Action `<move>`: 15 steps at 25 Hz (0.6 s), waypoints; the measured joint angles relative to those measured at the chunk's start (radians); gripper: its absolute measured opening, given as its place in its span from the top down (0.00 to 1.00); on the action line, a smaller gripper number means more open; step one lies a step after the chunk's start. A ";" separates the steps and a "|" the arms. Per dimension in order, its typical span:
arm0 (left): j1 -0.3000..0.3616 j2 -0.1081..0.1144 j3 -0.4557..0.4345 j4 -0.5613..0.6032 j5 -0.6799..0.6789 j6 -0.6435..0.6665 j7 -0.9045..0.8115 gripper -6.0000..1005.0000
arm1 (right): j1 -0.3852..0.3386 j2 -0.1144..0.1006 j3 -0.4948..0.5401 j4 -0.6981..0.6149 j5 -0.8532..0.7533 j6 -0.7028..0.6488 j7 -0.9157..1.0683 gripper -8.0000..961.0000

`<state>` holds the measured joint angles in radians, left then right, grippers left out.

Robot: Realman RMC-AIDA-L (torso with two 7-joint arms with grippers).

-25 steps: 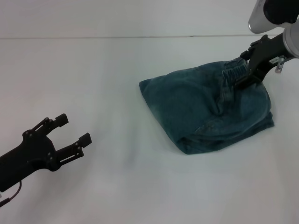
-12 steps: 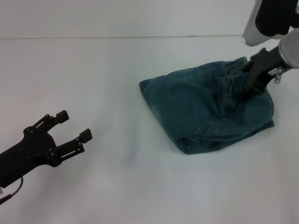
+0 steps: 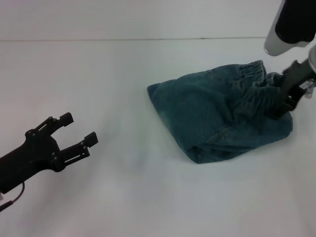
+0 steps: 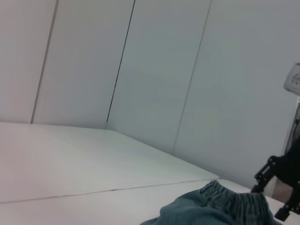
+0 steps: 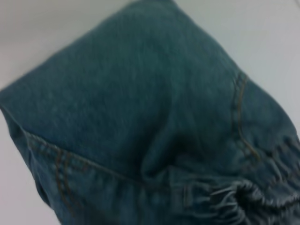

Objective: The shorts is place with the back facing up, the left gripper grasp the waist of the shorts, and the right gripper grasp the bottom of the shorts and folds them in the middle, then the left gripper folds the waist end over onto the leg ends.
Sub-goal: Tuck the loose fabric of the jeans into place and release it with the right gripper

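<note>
Clearly, from the head view, the shorts (image 3: 222, 116) are soft, limp denim: light enough for one end effector, but floppy, so any lifted edge will sag and drag the layers beneath it. They lie on the white bench (image 3: 123, 79) already doubled into a rough, thick bundle, faded blue with orange stitching and a gathered elastic waist. The right end effector (image 3: 286, 101) sits at the waist end of the bundle, its fingers buried in the bunched band; it looks clenched on that cloth, which puckers toward it. The leg ends lie away from it, toward the robot's left. I judge the elastic band the best place to grip, since it is thick and ridged and less likely to slip than flat denim. The left end effector (image 3: 74, 134) hangs well apart from the shorts, over bare bench, fingers spread and holding nothing.

From the left wrist view, the ruffled waistband rises as a soft hump far ahead of that end effector, with the right one beside it against pale wall panels (image 4: 154, 75).

From the right wrist view, the denim fills nearly everything just below that end effector: a smooth folded panel, a curved seam, a hem with double stitching, and the crumpled elastic close by. Its own fingers do not show.
</note>
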<state>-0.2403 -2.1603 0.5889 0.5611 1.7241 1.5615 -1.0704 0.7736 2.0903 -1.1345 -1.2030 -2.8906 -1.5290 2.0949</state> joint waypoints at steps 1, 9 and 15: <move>-0.002 0.000 0.000 0.000 0.000 0.000 0.000 0.07 | -0.008 0.000 -0.013 -0.006 -0.011 0.000 0.022 0.13; -0.017 0.001 0.000 0.000 0.002 0.000 0.000 0.07 | -0.069 0.003 -0.041 -0.002 -0.039 0.041 0.105 0.14; -0.019 0.001 0.000 -0.001 0.003 0.000 0.000 0.07 | -0.102 -0.003 -0.040 -0.009 -0.039 0.030 0.158 0.14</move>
<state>-0.2595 -2.1598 0.5890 0.5599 1.7271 1.5616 -1.0706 0.6714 2.0877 -1.1746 -1.2117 -2.9299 -1.4993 2.2532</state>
